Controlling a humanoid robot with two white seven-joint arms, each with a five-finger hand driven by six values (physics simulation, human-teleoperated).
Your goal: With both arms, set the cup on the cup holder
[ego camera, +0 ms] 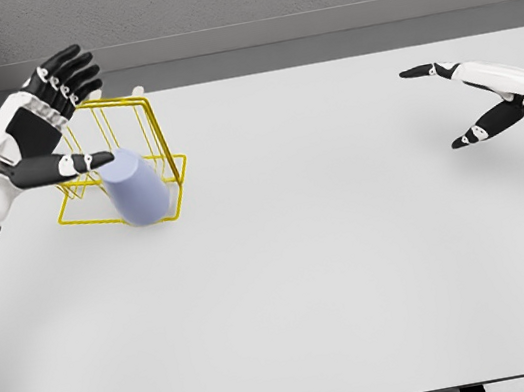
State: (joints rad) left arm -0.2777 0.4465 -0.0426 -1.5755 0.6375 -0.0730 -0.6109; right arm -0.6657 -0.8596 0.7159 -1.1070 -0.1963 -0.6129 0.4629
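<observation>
Left white arm comes in from lower left, forearm angled up and away, white-and-black five-finger left hand [60, 115] raised high at far left. Its fingers are spread and relaxed, four pointing up-right, thumb stretched out to the right, gripping nothing. Right white arm enters from the right edge, white-and-black five-finger right hand [473, 98] extended leftward, fingers splayed wide apart, one pointing left, another angled down-left, holding nothing

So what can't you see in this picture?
- Head view: whether the blue cup hangs on a peg of the yellow cup holder or just leans; its body covers that spot.
- Right hand: arm cut off by the right edge.
- Left hand hides the holder's far-left wires.
</observation>
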